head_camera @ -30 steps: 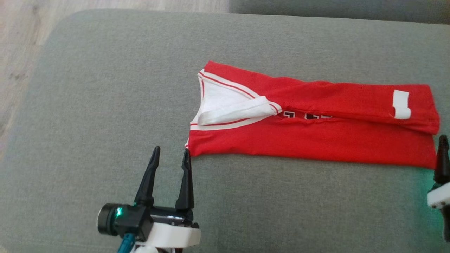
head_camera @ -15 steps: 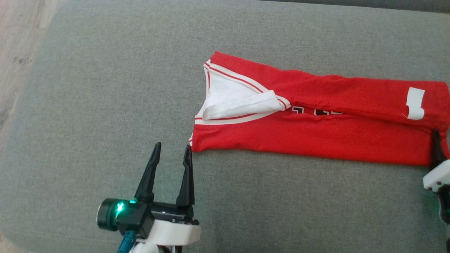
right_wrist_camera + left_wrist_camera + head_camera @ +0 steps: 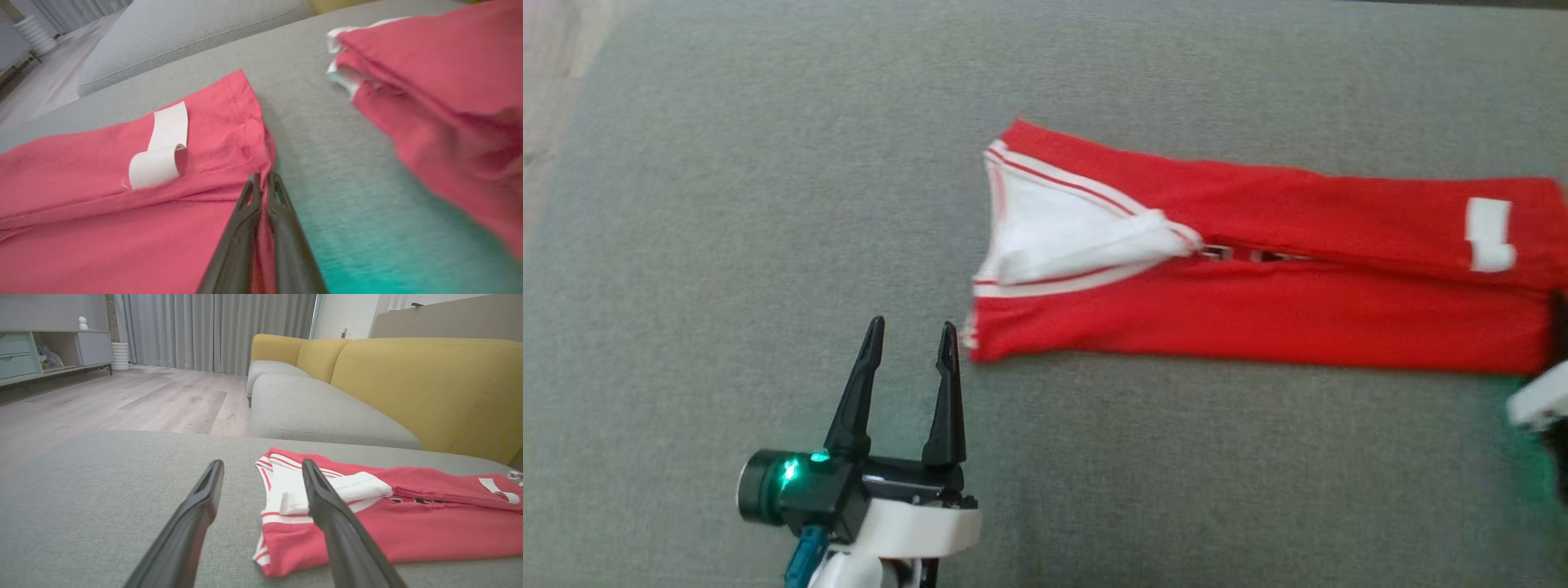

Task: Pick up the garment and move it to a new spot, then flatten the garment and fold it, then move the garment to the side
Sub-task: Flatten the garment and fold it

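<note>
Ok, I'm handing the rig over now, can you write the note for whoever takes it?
Left gripper: open, empty, just beside the collar-end near corner of the red garment.
Right gripper: shut on the hem-end near corner.
The red garment lies on the grey cushion, already folded lengthwise into a long strip.
Left to do: probably fold the hem end over to the collar end with the right gripper, then move it to the side.

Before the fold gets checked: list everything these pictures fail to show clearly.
Head view: black print on the red garment, mostly covered by its folded-in flaps; unreadable.
Head view: right tool, blurred and cut off by the right edge.
Right wrist view: second red cloth, blurred and cut off by the right edge; its kind is unclear.
</note>
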